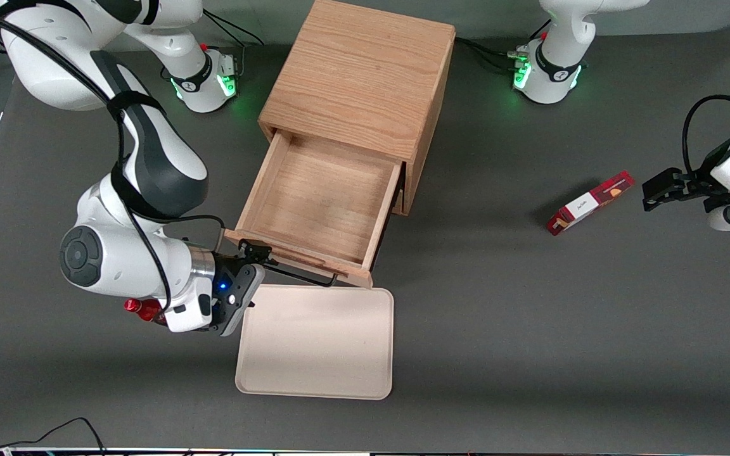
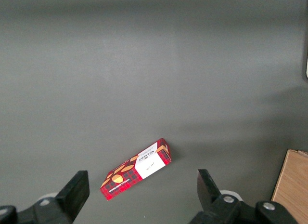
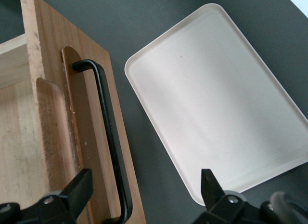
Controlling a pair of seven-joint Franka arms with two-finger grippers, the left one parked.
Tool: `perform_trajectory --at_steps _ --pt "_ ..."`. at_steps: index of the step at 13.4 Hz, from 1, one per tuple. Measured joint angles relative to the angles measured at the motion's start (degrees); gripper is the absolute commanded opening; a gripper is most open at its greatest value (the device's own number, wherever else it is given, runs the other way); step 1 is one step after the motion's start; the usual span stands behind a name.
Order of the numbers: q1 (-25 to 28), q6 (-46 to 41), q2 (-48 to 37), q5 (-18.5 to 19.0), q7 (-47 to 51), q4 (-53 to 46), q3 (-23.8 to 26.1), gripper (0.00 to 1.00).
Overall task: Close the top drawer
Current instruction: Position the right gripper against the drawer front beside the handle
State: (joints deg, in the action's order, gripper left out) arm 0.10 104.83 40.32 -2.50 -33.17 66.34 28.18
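Top drawer [image 1: 320,202] pulled fully out, light oak, bare inside, black wire handle [image 3: 108,137]. Gripper [image 1: 257,253] spread wide by handle end, nothing held. No legible writing.

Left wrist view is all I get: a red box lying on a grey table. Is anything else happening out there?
Observer: Yes. A wooden cabinet stands mid-table, with its top drawer wide open and empty.
Operator: Is something about to shut it?
Observer: The right arm's gripper is open at one end of the drawer's black handle.
Operator: Anything in front of the drawer?
Observer: A cream tray lies on the table, nearer the front camera than the drawer.
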Motion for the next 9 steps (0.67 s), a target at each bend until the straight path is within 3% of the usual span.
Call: perform_trajectory --at_steps 9 --pt "1.0 3.1 3.6 0.0 0.0 -0.3 -0.1 1.0"
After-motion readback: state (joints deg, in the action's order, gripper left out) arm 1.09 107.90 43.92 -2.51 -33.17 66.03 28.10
